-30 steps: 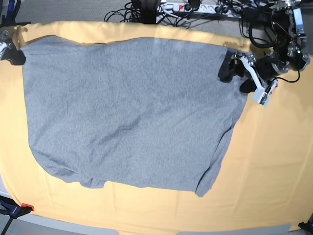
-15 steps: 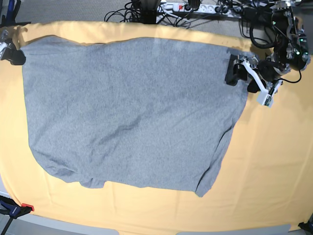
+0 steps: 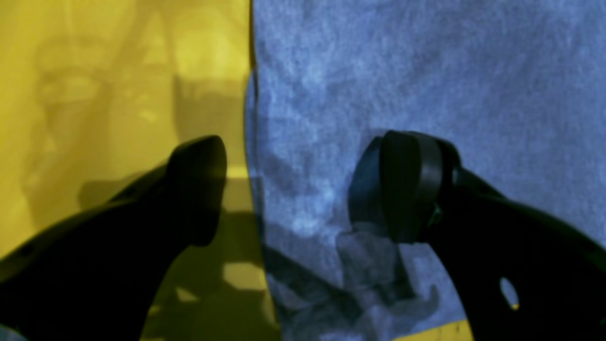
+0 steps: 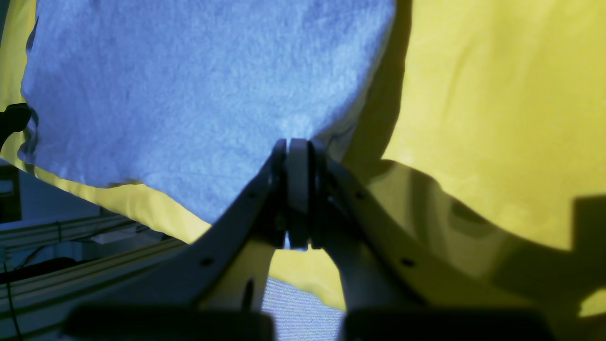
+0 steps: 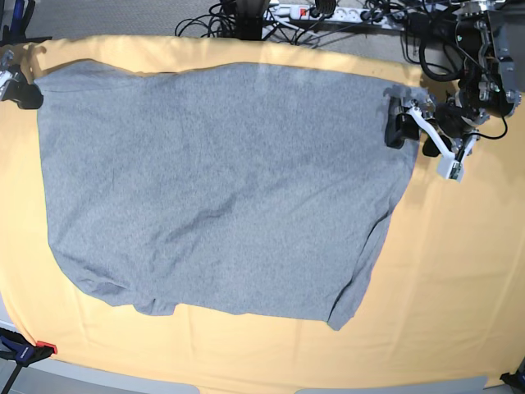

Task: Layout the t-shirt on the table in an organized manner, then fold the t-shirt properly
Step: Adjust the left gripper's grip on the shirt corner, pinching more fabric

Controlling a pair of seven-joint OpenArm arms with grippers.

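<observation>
A grey t-shirt (image 5: 213, 189) lies spread nearly flat on the pale yellow-orange table (image 5: 459, 271), its lower edge a little rumpled. My left gripper (image 5: 412, 138) is open at the shirt's far right corner. In the left wrist view (image 3: 298, 189) it straddles the shirt's edge, one finger (image 3: 199, 189) over the bare cloth and the other (image 3: 402, 184) over the shirt (image 3: 426, 71). My right gripper (image 5: 23, 94) is at the far left corner. In the right wrist view (image 4: 296, 151) it is shut on the shirt's edge (image 4: 199, 94).
A power strip and tangled cables (image 5: 312, 12) lie behind the table's far edge. A blue and red clamp (image 5: 25, 351) grips the front left corner and a dark clamp (image 5: 513, 382) the front right. A metal rail (image 4: 71, 227) runs below the table's edge.
My left gripper has drifted right, from over the shirt's far right corner to its edge, staying open. The shirt and the right gripper have not visibly moved.
</observation>
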